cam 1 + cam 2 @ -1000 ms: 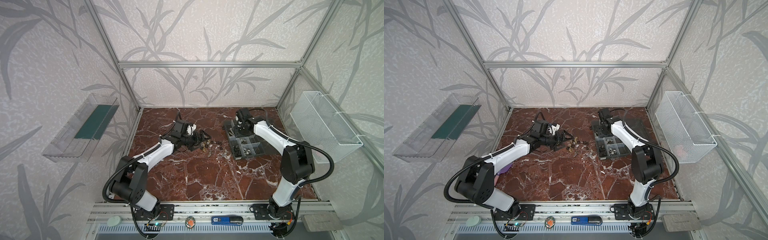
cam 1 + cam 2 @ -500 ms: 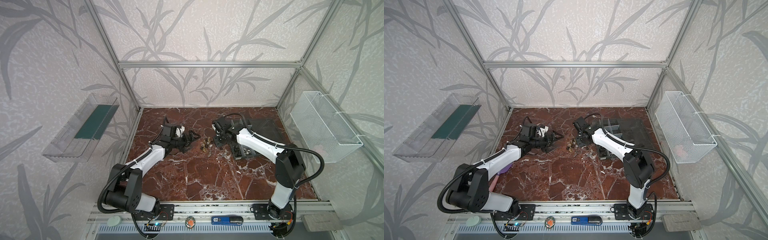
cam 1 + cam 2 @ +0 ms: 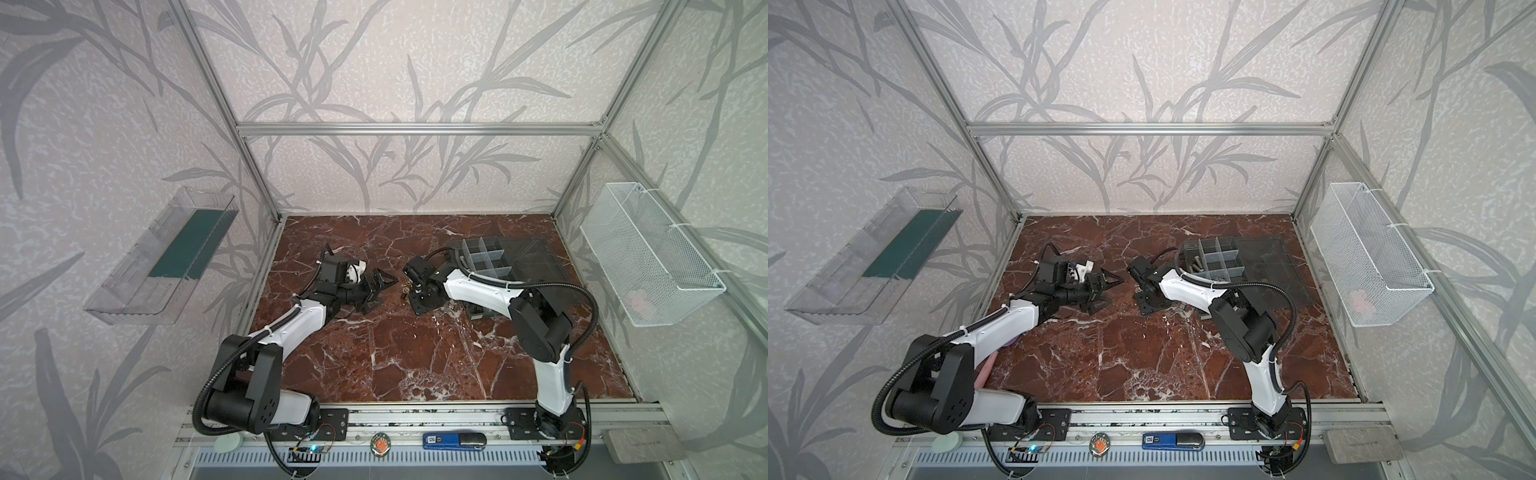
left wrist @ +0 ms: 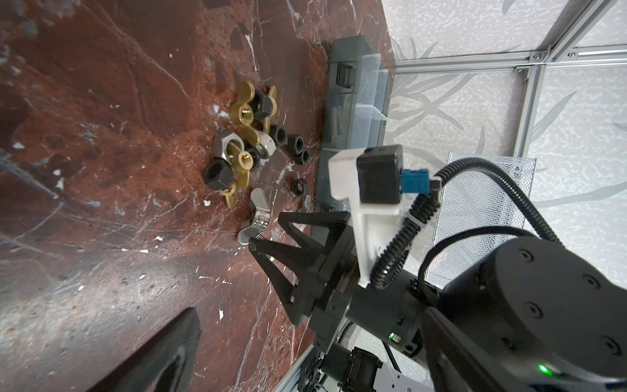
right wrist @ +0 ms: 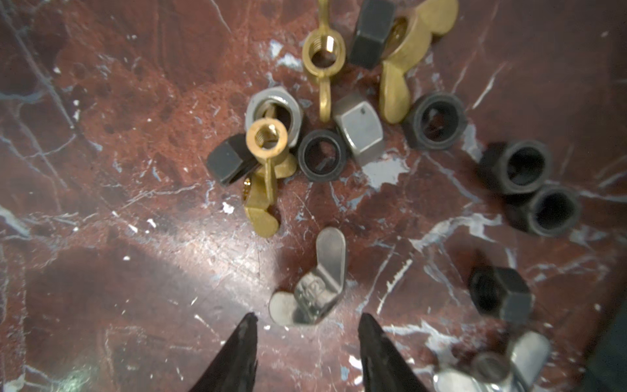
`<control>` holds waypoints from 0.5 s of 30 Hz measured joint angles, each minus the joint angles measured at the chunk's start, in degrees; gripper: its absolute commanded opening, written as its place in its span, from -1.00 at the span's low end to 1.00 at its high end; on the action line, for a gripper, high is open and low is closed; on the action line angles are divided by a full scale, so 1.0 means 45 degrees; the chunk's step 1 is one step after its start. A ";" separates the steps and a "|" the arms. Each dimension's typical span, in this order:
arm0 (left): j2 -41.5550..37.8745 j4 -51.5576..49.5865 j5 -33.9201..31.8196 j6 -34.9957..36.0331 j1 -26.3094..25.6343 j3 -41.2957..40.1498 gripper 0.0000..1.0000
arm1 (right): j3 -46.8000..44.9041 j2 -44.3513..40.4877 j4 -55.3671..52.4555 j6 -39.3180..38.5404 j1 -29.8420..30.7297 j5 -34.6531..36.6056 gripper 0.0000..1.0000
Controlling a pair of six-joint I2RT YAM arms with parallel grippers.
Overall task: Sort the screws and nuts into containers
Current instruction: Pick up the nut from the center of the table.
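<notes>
Sorting is partly done, I'd say. What look like bolts lie in the organizer box, but a cluster of nuts waits on the marble table beside it. The right gripper, jaws parted and empty, hovers over a silver wing nut. The left gripper is spread wide and holds nothing.

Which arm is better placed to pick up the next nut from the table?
Right. The right gripper hangs with open jaws framing one end of a silver wing nut, aimed straight at it. The left gripper, also open, stands farther off.
</notes>
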 measured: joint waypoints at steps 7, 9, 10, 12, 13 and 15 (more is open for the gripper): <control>-0.0019 0.0335 0.0209 -0.0160 0.0165 -0.0209 0.99 | 0.0015 0.0525 0.0325 0.0165 -0.0005 -0.0097 -0.03; -0.0063 0.0355 0.0219 -0.0189 0.0170 -0.0306 0.99 | 0.0015 0.0544 0.0393 0.0185 -0.0005 -0.0097 -0.06; -0.0078 0.0345 0.0223 -0.0194 0.0170 -0.0359 0.99 | 0.0015 0.0544 0.0423 0.0185 -0.0005 -0.0102 -0.08; -0.0087 0.0311 0.0223 -0.0189 0.0175 -0.0418 0.99 | 0.0015 0.0559 0.0471 0.0185 -0.0005 -0.0107 -0.12; -0.0087 0.0301 0.0219 -0.0185 0.0175 -0.0418 0.99 | 0.0019 0.0568 0.0476 0.0180 -0.0005 -0.0107 -0.14; -0.0092 0.0291 0.0219 -0.0155 0.0175 -0.0418 0.99 | 0.0034 0.0573 0.0491 0.0180 -0.0005 -0.0107 -0.18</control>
